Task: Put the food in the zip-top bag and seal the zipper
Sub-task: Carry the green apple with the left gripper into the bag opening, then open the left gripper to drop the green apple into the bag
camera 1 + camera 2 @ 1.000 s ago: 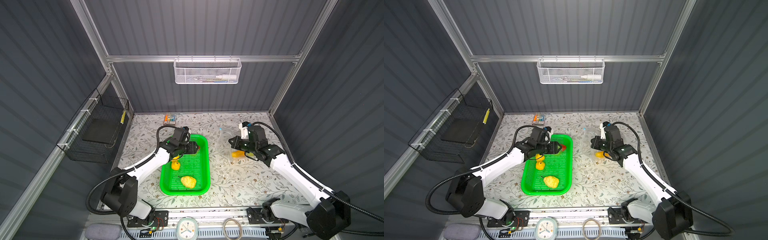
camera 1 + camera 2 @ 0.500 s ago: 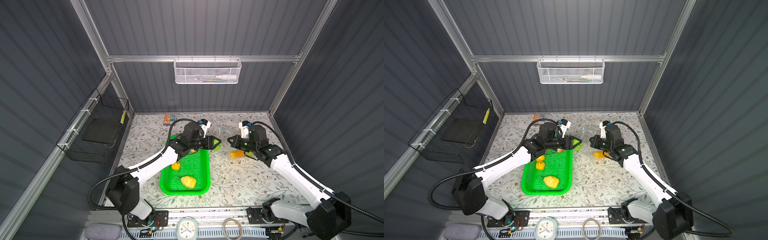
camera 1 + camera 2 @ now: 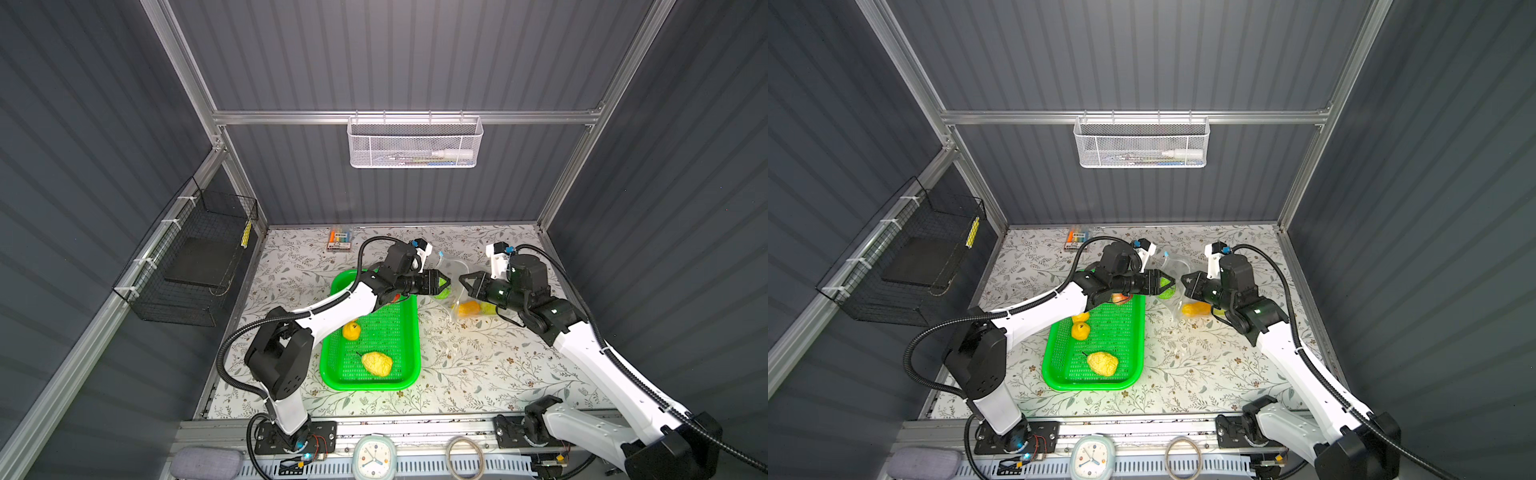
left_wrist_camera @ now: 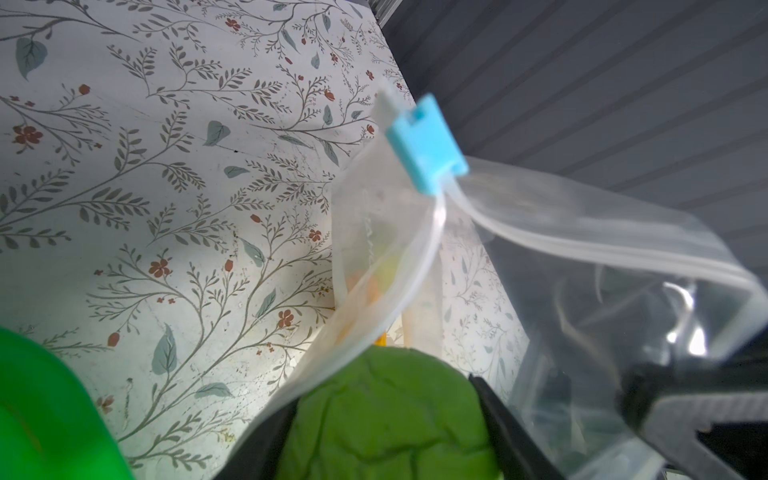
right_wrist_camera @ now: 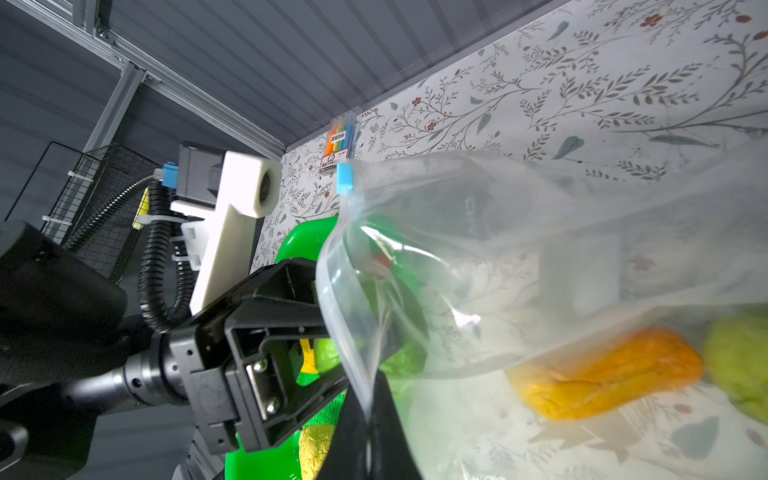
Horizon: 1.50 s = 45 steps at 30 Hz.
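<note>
Left gripper (image 3: 445, 283) around green food (image 4: 386, 424)

At frame centre I see the left gripper (image 5: 386, 332) at the zip-top bag (image 5: 519, 232) mouth, its fingers (image 5: 291, 274) around a green food piece (image 5: 401, 357). My right gripper (image 5: 368, 424) pinches the bag's rim. An orange piece (image 5: 606, 374) lies inside.

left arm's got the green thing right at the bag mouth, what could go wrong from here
1. The green toy in the left pincer sits against the rim of the bag mouth. Pushing on could fold that rim inward, and the toy may then drop outside onto the table.
2. The right pincer pinches only a thin strip of the mouth edge. A shove from the toy might tug it free and let the mouth sag shut.
</note>
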Motion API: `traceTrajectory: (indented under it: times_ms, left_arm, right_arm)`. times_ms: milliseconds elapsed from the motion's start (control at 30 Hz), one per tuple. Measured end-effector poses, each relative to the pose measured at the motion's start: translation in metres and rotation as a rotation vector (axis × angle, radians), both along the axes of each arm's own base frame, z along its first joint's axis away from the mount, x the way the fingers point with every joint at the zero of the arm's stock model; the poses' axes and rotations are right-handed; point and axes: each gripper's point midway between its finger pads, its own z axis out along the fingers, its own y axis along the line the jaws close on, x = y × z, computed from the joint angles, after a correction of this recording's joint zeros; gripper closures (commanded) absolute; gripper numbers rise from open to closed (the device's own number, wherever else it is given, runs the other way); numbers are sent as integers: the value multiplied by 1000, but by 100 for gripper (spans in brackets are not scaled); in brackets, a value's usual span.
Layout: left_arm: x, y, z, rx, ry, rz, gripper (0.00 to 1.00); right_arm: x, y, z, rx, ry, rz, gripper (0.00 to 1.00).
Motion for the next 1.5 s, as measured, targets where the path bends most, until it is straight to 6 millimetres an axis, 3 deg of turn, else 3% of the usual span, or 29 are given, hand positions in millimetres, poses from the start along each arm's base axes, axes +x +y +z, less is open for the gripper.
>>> traceTrajectory:
  times_ms: [233,333,700,1133,1267,1400,1500]
  left_arm:
    - [7,9,-32,106,38,52,45]
    - [11,13,-37,142,37,76,45]
    - [25,13,-40,189,25,117,43]
    - [24,15,-43,207,29,117,19]
    - [23,16,-43,209,30,116,16]
    - [22,18,-37,207,28,117,16]
    - [20,20,-22,187,9,118,15]
  right_arm:
    - [-2,0,1,8,2,1,100]
    - [-2,0,1,9,2,2,100]
    - [-2,1,0,10,2,4,100]
    - [2,4,-7,6,24,11,100]
    - [2,4,-9,5,28,13,100]
    - [2,4,-10,3,30,12,100]
    - [3,4,-10,1,32,10,100]
